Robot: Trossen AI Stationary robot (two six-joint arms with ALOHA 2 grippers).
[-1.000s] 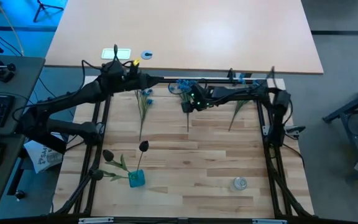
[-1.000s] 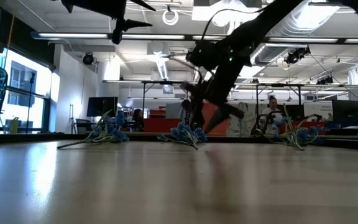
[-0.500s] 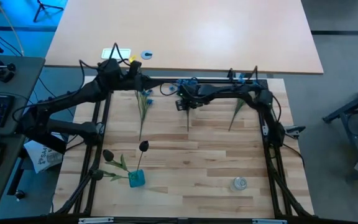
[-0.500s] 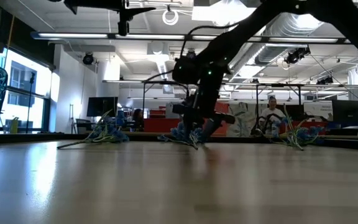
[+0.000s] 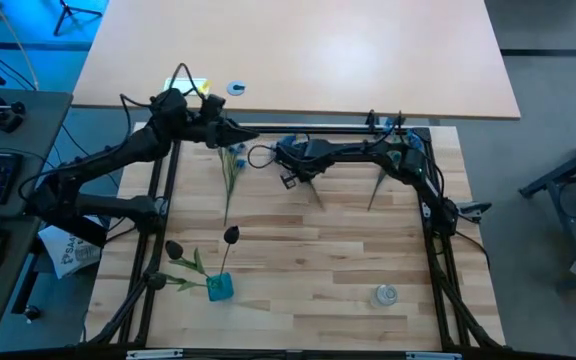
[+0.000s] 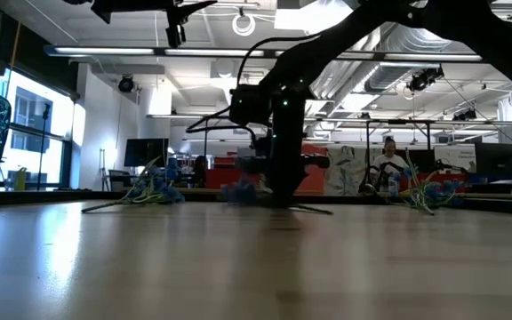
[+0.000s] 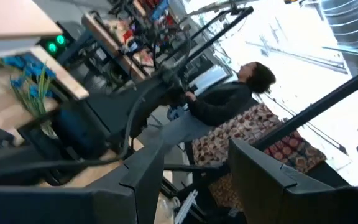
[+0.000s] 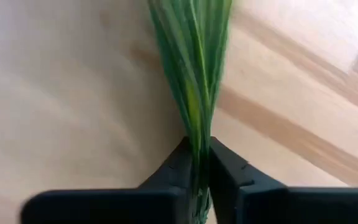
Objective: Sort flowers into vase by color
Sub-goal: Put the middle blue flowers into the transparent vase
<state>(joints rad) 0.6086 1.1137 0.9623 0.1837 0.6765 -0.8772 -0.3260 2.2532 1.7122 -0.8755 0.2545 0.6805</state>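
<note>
Right gripper (image 8: 199,169), upper centre of the overhead frame, low over the wooden table (image 5: 348,260): fingers (image 8: 169,171) clenched on the green stems of a blue flower sprig (image 8: 191,68), the stems fanning out from between the pads across the boards. Same gripper seen in the table-level picture at centre (image 6: 278,182), down at the tabletop. Left gripper (image 5: 230,133), upper left of the overhead frame, raised near the table's far edge: fingers (image 7: 143,177) parted, grasping nothing. Second blue sprig (image 5: 232,165) lying just below the left gripper; third blue sprig (image 5: 386,172) lying at upper right, near the right arm. Blue vase (image 5: 220,288), lower left of the table, holding a dark-budded stem (image 5: 230,237) and leafy stems. Glass vase (image 5: 385,295), lower right.
</note>
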